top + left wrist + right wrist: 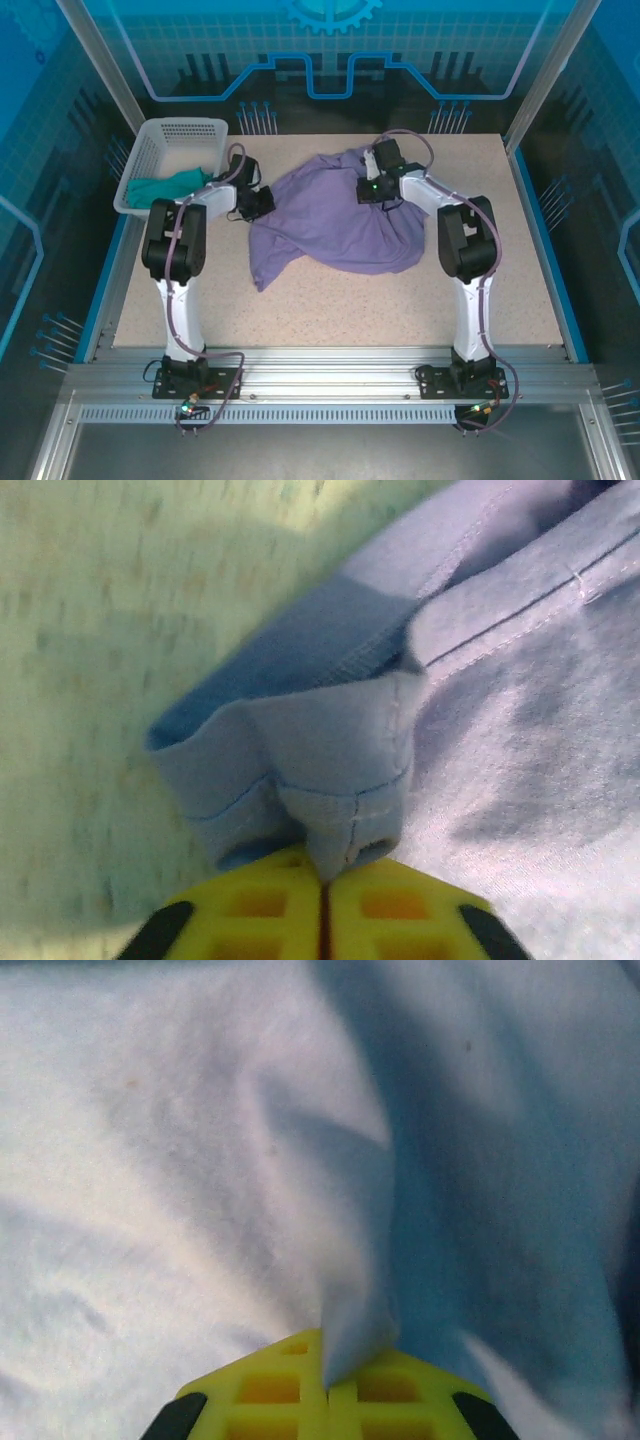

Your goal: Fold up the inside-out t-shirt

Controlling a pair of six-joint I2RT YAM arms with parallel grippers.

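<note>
While pinched at two places, sprawled unfolded over the far middle of the tabletop (350,310): inside-out t-shirt (330,225), lavender-purple, rumpled into soft ridges, one narrow tail of cloth trailing toward the near left. Well apart from the near edge, closer to the far edge, bunched highest toward the far right.

Left gripper (262,203) at the left edge of the cloth, on the side facing the basket. From the left wrist: yellow fingers (250,915) pressed together with a thin dark line between them, and a stitched hem fold of the inside-out t-shirt (500,780) nipped at the very tips. Folded band standing up just ahead of the tips, stitching lines plain along it. Speckled tabletop (100,680) bare to the left.

Right gripper (375,190) on the far right part of the cloth, at the bunched peak. From the right wrist: fingers (260,1390) likewise pressed together, pinching a raised ridge of the inside-out t-shirt (200,1160) between the tips. Pale smooth fabric to the left of the ridge, shadowed folds to the right.

White mesh basket (185,126) at the far left corner of the tabletop, apart from the lavender cloth. Teal-green garment (170,187) lying in the basket toward its near end, near the left gripper but not touching it.
</note>
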